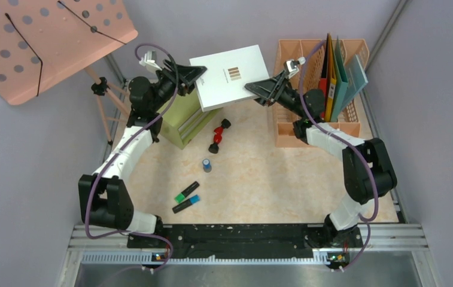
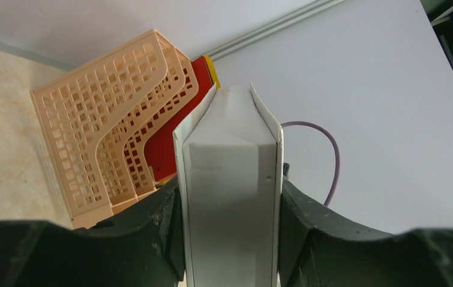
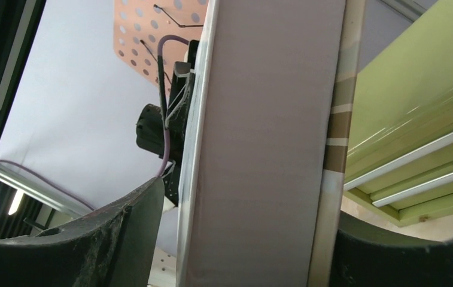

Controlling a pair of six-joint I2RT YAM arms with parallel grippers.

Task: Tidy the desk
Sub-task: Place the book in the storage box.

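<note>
1. Nearest us, the front rail [image 1: 236,234] carries both arm bases. Beyond it lies the desk [image 1: 260,185], a beige marbled top running back to the grey walls.
2. At far left the perforated board [image 1: 44,42] stands on its tripod. The green drawer cabinet [image 1: 182,122] sits at the desk's back left.
3. The left gripper [image 1: 195,75] is clamped on the left edge of the white book [image 1: 231,76], its fingers [image 2: 152,230] pressed against both covers. The book hangs near the back of the desk, by the cabinet's top.
4. The right gripper [image 1: 255,88] straddles the book's right edge. One of its fingers [image 3: 367,257] lies on the cover and a thin gap shows at the other, so it does not grip yet.
5. Loose in mid-desk, left to right, are the green highlighter [image 1: 187,192] with the blue highlighter [image 1: 186,204] just beside it, a blue-capped tube [image 1: 207,165] and a red-and-black piece [image 1: 218,136].
6. At right the peach file rack [image 1: 286,128] holds several folders upright.
7. We judge the task partly done. The folders are filed and the book is in hand but not yet placed. Four small things remain to be put away.
</note>
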